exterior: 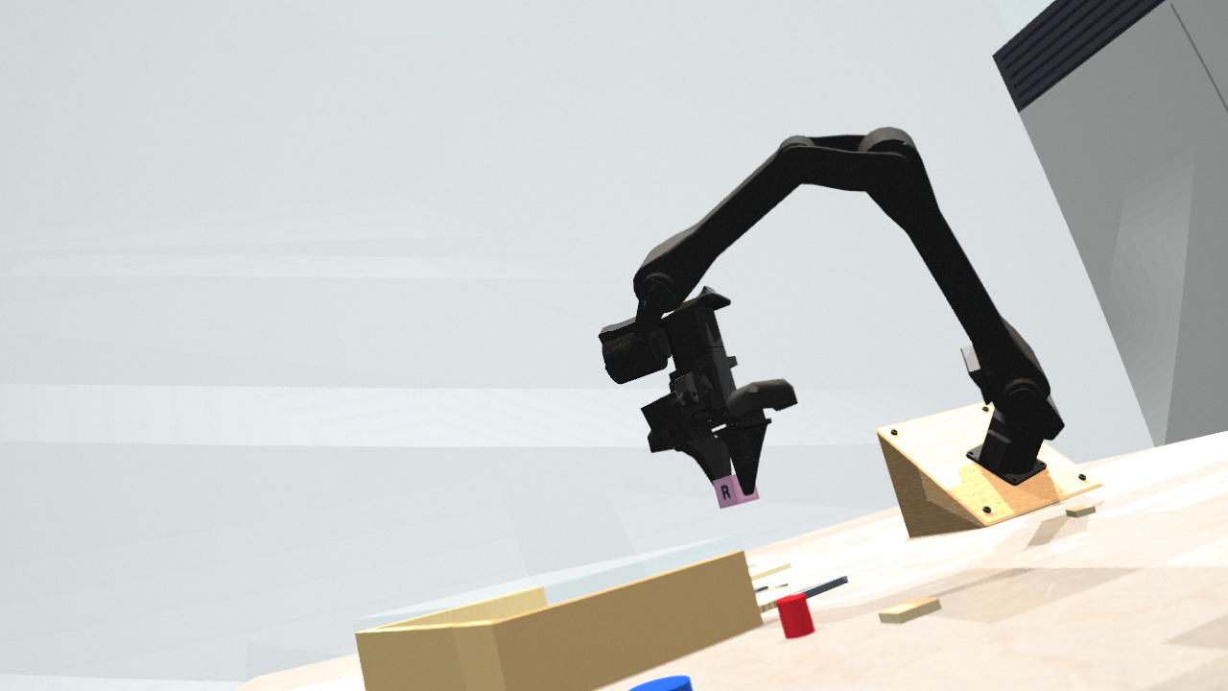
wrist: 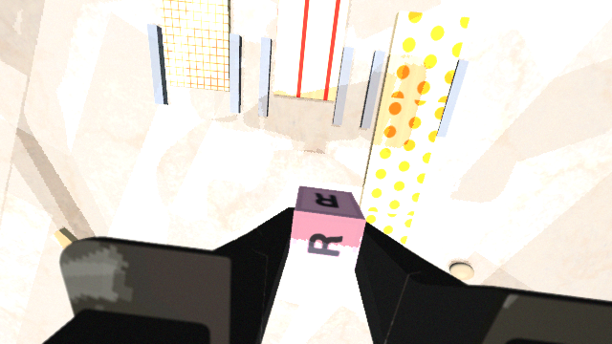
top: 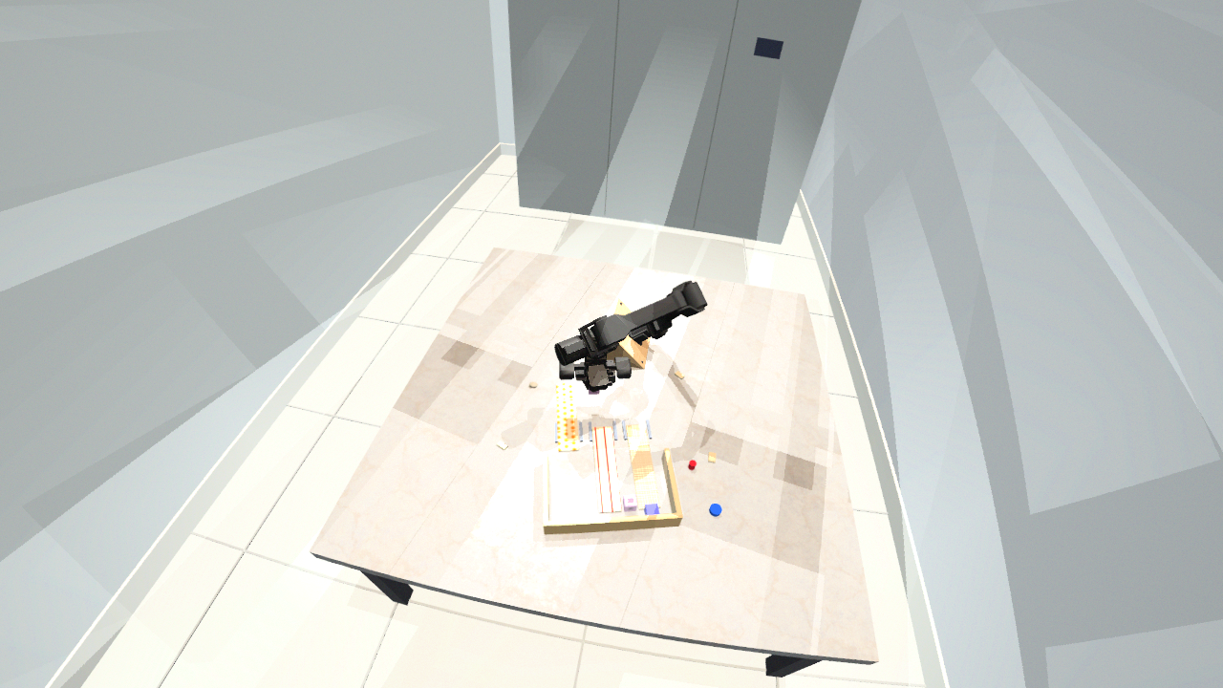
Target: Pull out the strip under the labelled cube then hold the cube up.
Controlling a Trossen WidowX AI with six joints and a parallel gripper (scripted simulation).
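My gripper is shut on the pink cube marked R, high above the table. The strip with yellow and orange dots lies on the table between guide rails, outside the walled tray, with nothing on it. The red-striped strip and the gridded strip run from their rails into the tray.
The tray has wooden walls and a clear panel. Inside are another pink cube and a purple block. A red cylinder, a blue disc and a tan block lie beside it.
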